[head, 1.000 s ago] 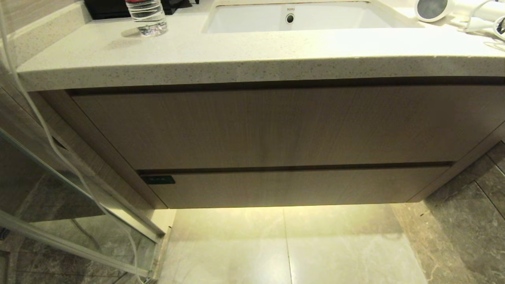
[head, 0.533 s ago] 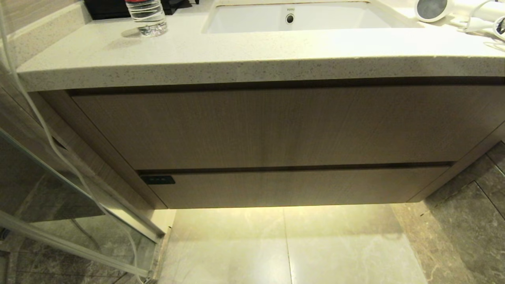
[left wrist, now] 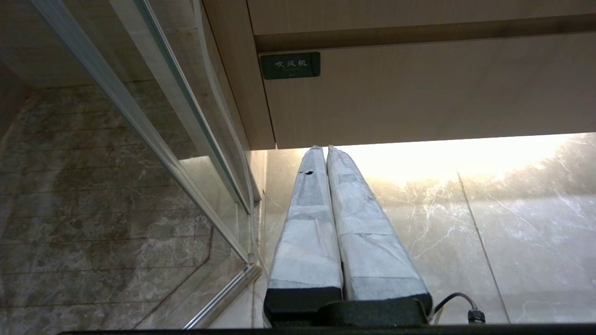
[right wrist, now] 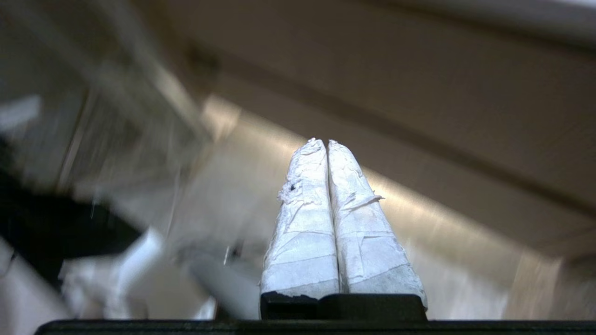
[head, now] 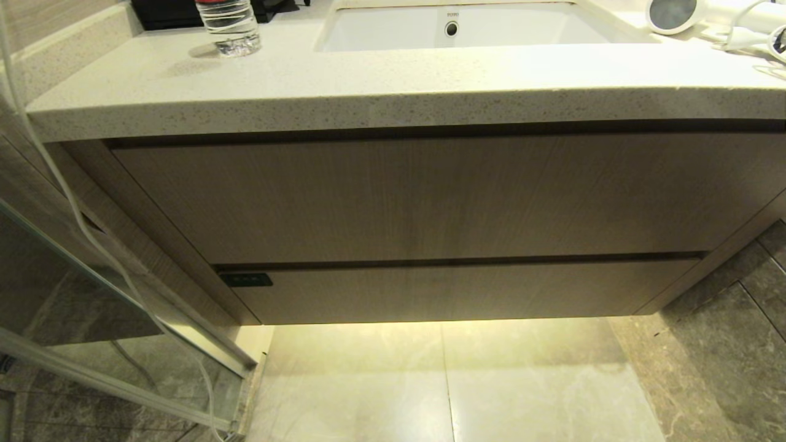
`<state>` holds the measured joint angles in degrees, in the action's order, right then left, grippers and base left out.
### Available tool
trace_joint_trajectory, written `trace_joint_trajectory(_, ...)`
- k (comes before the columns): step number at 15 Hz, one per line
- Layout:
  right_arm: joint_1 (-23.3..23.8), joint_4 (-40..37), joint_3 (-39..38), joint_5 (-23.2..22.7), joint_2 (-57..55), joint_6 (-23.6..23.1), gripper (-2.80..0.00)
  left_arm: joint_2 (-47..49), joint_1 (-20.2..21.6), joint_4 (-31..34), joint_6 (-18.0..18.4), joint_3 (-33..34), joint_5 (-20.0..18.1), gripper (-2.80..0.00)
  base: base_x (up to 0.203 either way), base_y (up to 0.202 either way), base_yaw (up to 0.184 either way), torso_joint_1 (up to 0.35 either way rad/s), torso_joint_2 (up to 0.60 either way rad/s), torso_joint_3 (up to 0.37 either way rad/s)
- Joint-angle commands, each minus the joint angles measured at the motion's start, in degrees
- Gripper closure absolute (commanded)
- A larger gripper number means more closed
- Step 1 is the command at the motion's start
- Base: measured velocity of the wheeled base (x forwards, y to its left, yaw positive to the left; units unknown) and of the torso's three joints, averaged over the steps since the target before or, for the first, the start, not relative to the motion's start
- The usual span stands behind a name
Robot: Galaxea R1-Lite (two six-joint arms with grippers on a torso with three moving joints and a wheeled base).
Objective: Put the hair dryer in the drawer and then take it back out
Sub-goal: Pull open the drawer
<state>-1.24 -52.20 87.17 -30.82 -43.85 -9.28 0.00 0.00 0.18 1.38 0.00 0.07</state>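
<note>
Your hair dryer (head: 706, 15) lies on the table (head: 368, 80) just right of the sink (head: 460, 27), its barrel running across the table with the dark round end facing the sink; the cord (head: 752, 40) sits beyond it. Below the sink, the drawer (head: 466, 290) is shut, label (head: 245, 280) at its left end. Left of the sink stands a bottle (head: 230, 24). Your left pincer (left wrist: 324, 151) is closed and empty, near the label. Your right pincer (right wrist: 326, 144) is closed, holding nothing.
</note>
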Motion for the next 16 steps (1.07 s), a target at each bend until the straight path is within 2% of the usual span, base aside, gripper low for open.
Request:
trace_joint_trajectory(1,-2.14,-22.27,4.33,-2.0,-12.01,-12.77,0.0,0.0,0.0,-0.01,0.03,0.0,0.01,0.0,0.0,0.0,0.0,0.0,0.0,0.0)
trace_joint_trajectory(4,-5.36,-29.93,2.52,-2.73,-19.03,-24.5,0.0,0.0,0.0,-0.01,0.03,0.0,0.01,0.0,0.0,0.0,0.0,0.0,0.0,0.0)
trace_joint_trajectory(7,-6.32,-30.72,1.28,-1.71,-27.69,-29.76,0.0,0.0,0.0,-0.01,0.03,0.0,0.01,0.0,0.0,0.0,0.0,0.0,0.0,0.0)
trace_joint_trajectory(9,-6.4,-30.8,0.82,1.48,-33.64,-39.17,0.0,0.0,0.0,-0.01,0.03,0.0,0.01,0.0,0.0,0.0,0.0,0.0,0.0,0.0)
trace_joint_trajectory(10,-6.38,-30.14,1.3,4.7,-36.61,-43.54,0.0,0.0,0.0,-0.01,0.03,0.0,0.01,0.0,0.0,0.0,0.0,0.0,0.0,0.0)
trace_joint_trajectory(12,-6.33,-25.52,1.97,16.73,-40.38,-53.17,0.0,0.0,0.0,-0.01,0.03,0.0,0.01,0.0,0.0,0.0,0.0,0.0,0.0,0.0)
trace_joint_trajectory(13,-6.35,-20.96,0.99,19.62,-41.76,-55.88,0.0,0.0,0.0,-0.01,0.03,0.0,0.01,0.0,0.0,0.0,0.0,0.0,0.0,0.0)
trace_joint_trajectory(16,-6.89,-8.73,-4.43,20.16,-43.95,-57.98,0.0,0.0,0.0,-0.01,0.03,0.0,0.01,0.0,0.0,0.0,0.0,0.0,0.0,0.0)
